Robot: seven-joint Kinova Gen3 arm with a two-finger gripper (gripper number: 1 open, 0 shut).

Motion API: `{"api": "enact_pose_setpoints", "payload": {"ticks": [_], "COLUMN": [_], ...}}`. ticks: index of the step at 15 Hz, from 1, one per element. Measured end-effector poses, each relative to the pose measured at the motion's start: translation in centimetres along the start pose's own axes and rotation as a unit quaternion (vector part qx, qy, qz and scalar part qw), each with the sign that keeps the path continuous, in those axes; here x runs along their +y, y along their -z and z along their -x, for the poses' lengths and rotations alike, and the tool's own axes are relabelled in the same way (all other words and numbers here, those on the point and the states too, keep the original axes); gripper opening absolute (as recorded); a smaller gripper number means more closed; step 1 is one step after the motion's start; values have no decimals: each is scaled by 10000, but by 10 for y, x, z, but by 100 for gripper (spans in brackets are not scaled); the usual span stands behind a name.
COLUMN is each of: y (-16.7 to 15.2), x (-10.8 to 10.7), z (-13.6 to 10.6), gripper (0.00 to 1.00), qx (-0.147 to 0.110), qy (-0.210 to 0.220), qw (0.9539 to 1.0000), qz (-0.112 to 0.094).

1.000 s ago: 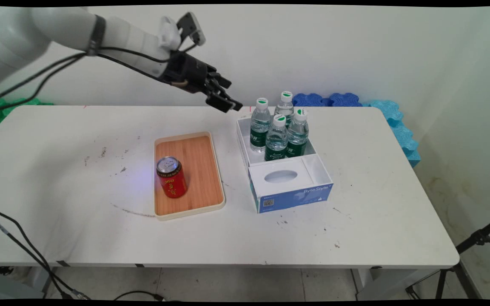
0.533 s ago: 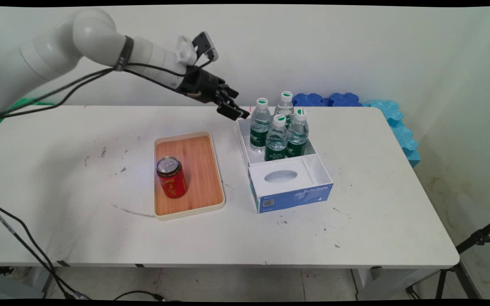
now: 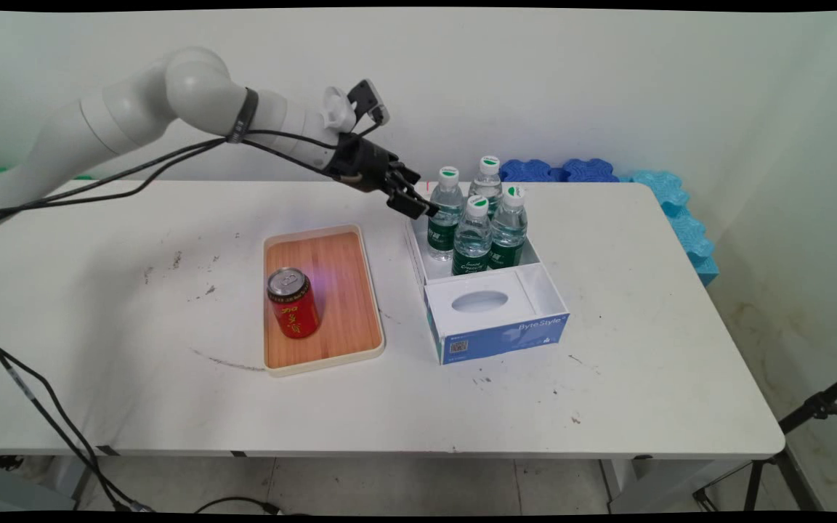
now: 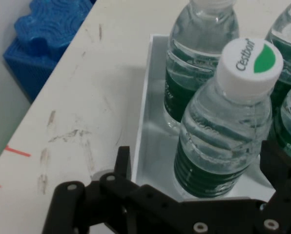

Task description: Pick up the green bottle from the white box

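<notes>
White table [image 3: 607, 349], wall behind. Gripper [image 3: 418, 205] sits at the near-left bottle [image 4: 228, 131] in the white box [image 3: 495, 294], fingers apart, one each side of the body, not clamped. Bottle stands upright, straight ahead of the hand. Three more bottles [image 3: 495, 211] pack close behind and beside it, box wall just left. Red can [image 3: 292, 302] on wooden tray [image 3: 346, 290], well apart.

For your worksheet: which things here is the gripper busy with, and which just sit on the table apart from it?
Busy with:
gripper, open, either side of the nearest bottle
other bottles
white box that holds them

Sitting apart:
red can, upright
wooden tray under it
blue foam at the table's far right edge
</notes>
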Motion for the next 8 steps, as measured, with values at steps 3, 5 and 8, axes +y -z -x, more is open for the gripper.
{"api": "enact_pose_setpoints", "payload": {"ticks": [3,5,8], "y": [-11,-18,-25], "x": [0,0,0], "z": [4,5,6], "gripper": [100,100,100], "qx": [19,34,64], "qy": [26,48,96], "qw": [10000,9999,9999], "qz": [61,91,125]}}
